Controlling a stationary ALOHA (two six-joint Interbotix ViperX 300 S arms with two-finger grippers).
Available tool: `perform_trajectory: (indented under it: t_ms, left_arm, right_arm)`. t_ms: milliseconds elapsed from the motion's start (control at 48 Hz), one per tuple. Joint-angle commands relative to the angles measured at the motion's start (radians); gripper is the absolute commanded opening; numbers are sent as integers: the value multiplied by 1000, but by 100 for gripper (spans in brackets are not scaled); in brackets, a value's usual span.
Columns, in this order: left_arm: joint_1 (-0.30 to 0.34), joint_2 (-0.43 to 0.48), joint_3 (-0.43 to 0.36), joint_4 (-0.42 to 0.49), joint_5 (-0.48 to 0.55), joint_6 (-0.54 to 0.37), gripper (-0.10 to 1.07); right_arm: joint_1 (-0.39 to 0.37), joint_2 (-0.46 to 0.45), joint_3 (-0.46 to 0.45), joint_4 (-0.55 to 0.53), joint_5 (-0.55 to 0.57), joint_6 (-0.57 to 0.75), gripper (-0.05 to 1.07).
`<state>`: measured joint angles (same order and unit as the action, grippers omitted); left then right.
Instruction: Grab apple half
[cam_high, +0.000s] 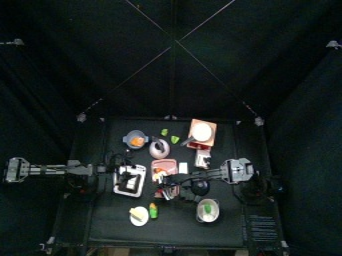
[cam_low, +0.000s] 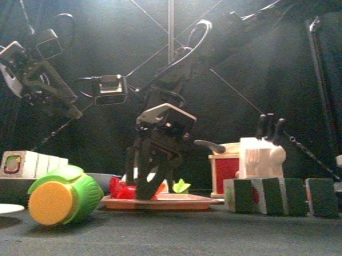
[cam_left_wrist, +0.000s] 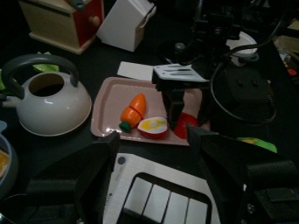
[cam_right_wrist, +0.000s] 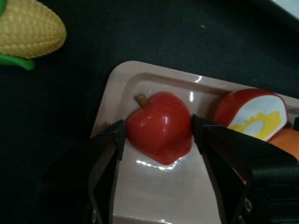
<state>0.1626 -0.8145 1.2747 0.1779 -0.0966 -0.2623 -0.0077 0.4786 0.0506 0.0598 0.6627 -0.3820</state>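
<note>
The right gripper (cam_right_wrist: 158, 157) is reaching down into a pink tray (cam_right_wrist: 138, 77), its jaws standing wide on either side of the red apple half (cam_right_wrist: 159, 125), which is sitting between them on the tray floor; whether the jaws are touching its skin cannot be told. Just beside the gripper on the same tray, another apple half (cam_right_wrist: 253, 114) is lying with its pale cut face up, and a carrot (cam_left_wrist: 135, 107) is lying next to that. Beyond the tray's edge, a corn cob (cam_right_wrist: 31, 31) is lying on the tabletop (cam_right_wrist: 198, 35). The left gripper (cam_left_wrist: 152, 175) is hovering near the tray, jaws spread apart and holding nothing, with a white kettle (cam_left_wrist: 49, 103) off to one side.
</note>
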Motion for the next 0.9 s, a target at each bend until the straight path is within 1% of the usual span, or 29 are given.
perform_trajectory:
  t_ms: [0,167,292,458,604,875]
  left_arm:
    - [2,2,-12,2,-5,2,95]
    - [2,2,-14,0,-6,2,95]
    - [2,2,-12,0,-6,2,95]
    - [2,2,-12,0,-5,2,95]
    - [2,2,-12,0,-6,2,95]
    - [2,2,-12,0,-6,2,95]
  right_arm:
    - [-11,-32,-6,6,15,9,76]
    - [-9,-87,-28,6,32,38,75]
    - [-9,-129,-25,15,34,52,75]
    - [-12,-160,-12,43,32,52,75]
    - [-31,-176,3,43,12,48,75]
    - [-87,-176,26,25,-48,35,75]
